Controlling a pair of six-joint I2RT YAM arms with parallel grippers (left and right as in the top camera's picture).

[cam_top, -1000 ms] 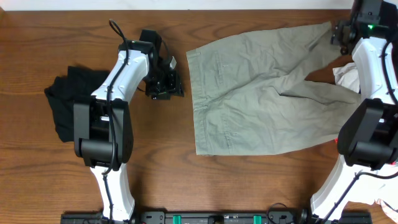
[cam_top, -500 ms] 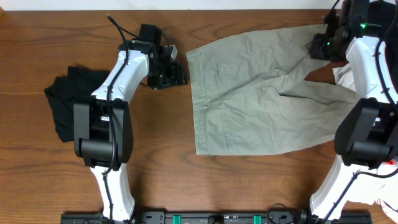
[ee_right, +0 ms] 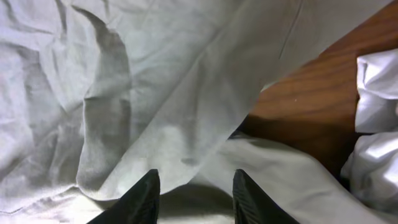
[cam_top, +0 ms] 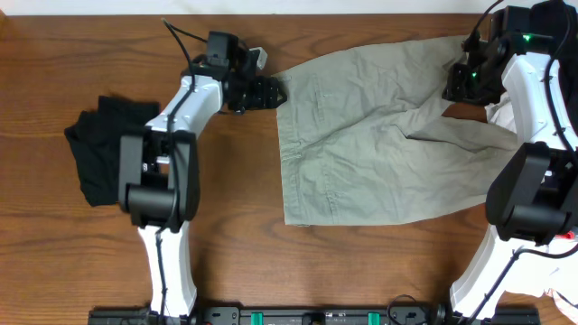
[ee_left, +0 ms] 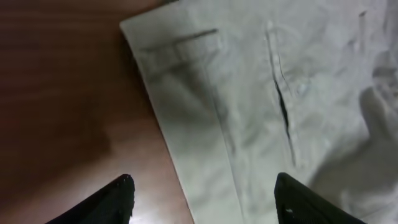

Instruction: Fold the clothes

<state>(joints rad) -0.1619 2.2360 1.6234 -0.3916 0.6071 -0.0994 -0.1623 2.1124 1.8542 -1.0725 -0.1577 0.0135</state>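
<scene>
The khaki-green shorts [cam_top: 361, 135] lie spread flat on the table, waistband to the left, legs to the right. My left gripper [cam_top: 267, 91] is at the waistband's far left corner. In the left wrist view it [ee_left: 204, 190] stands wide open, straddling the waistband edge [ee_left: 186, 124], one finger over bare wood and one over fabric. My right gripper [cam_top: 458, 81] hovers over the far leg. In its wrist view the gripper [ee_right: 196, 183] has its jaws partly apart, with a fold of the shorts [ee_right: 186, 93] at the fingertips and pale fabric between them.
A black garment [cam_top: 104, 149] lies crumpled at the left of the table. White cloth [cam_top: 504, 110] sits bunched at the right edge beside the shorts' legs, also visible as white cloth [ee_right: 376, 124] in the right wrist view. Bare wood [cam_top: 226, 199] runs between the black garment and the shorts.
My left gripper moved up and right to the waistband corner and opened wider. My right gripper moved left and down over the far leg, and its jaws narrowed.
</scene>
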